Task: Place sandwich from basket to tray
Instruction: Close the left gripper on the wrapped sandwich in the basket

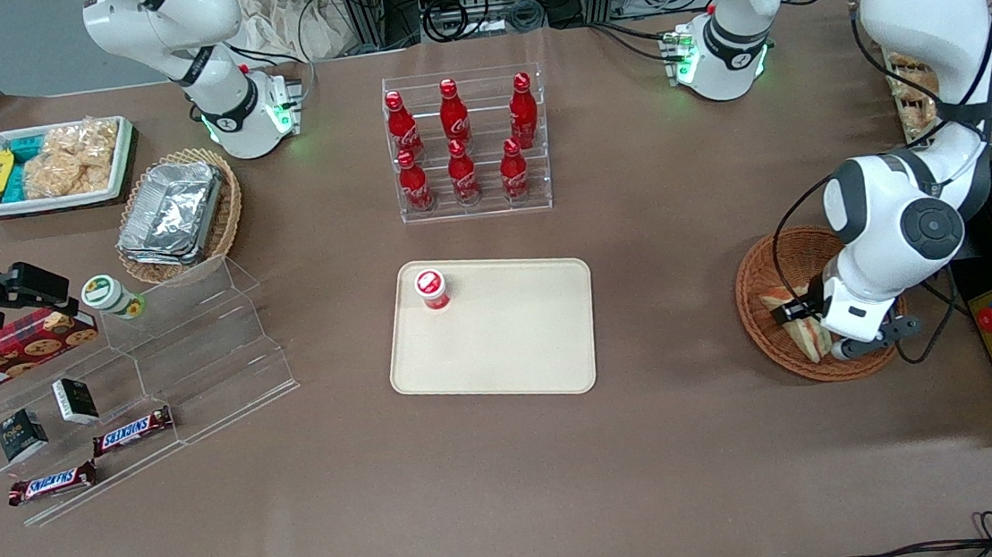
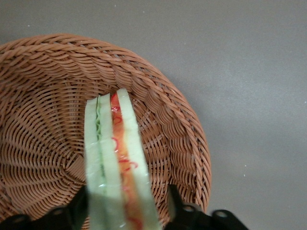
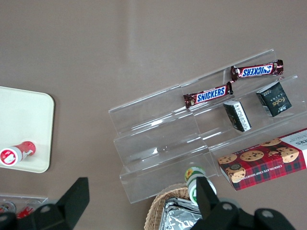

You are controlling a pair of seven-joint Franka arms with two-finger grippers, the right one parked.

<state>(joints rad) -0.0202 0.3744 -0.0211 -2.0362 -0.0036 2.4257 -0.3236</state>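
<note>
Triangular white-bread sandwich with orange-red filling stripe, gripped inside the round reddish-brown wicker basket.
Gripper jaws pinch it, right of frame; flat beige rectangular tray at centre holds a red-capped cup.

The hand grips the sandwich in the basket, well apart from the tray on the counter.

the desk is covered edge to edge with a matte brown surface, evenly lit, with soft pale reflections near its middle. along its edge farthest from the front camera stand aluminium frame posts hung with black cables. a grey floor strip shows past the desk corner at the parked arm's end.
</note>
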